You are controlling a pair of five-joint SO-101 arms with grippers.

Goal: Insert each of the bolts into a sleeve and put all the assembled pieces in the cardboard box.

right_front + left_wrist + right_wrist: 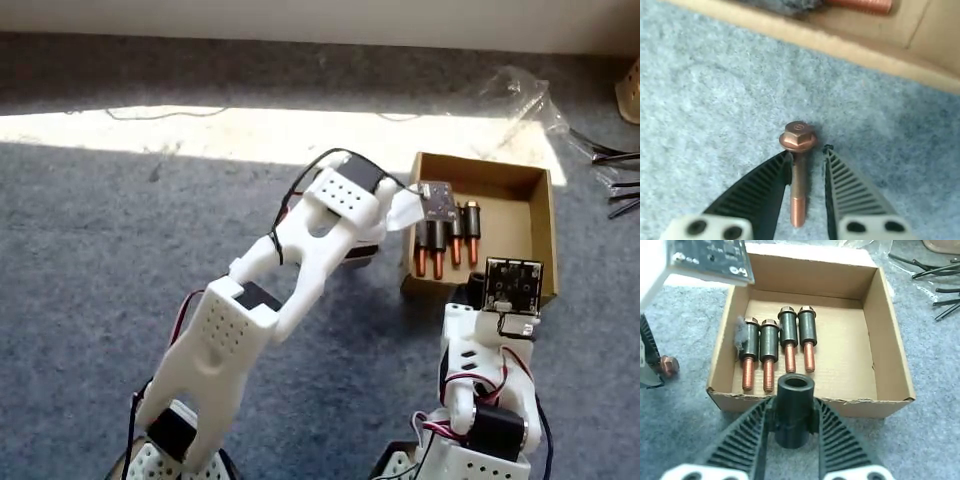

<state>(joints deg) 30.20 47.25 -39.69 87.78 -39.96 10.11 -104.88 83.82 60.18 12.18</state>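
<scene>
- Bolt (798,165) handling: judged to be stiff, dense metal that is heavy for its size. The round shank is likely to roll or twist if pinched off-centre. Hold is best taken on the plain shank under the flange, leaving the threaded end free.
- Sleeve (795,390) handling: judged rigid, with a smooth wall that could slip. Mid-wall is the right place to hold it, with the bore kept clear.
- Bolt appearance: copper-coloured, hex head with flange, smooth shank, thread at the tip.
- Sleeve appearance: black, thick-walled tube with its open bore facing up.
- Left gripper (806,151): jaws are set narrow astride the bolt shank. One finger touches it and a slight gap is seen at the other, so it is not clamped.
- Right gripper (793,402): closed on the sleeve, which is held upright.
- Bolt position: on the carpet (700,110), just outside one wall of the box (890,340).
- Sleeve position: just outside the box's near wall.
- Box contents: four assembled pieces (769,342) are laid side by side near one wall, and grey fluff is noted on one.
</scene>
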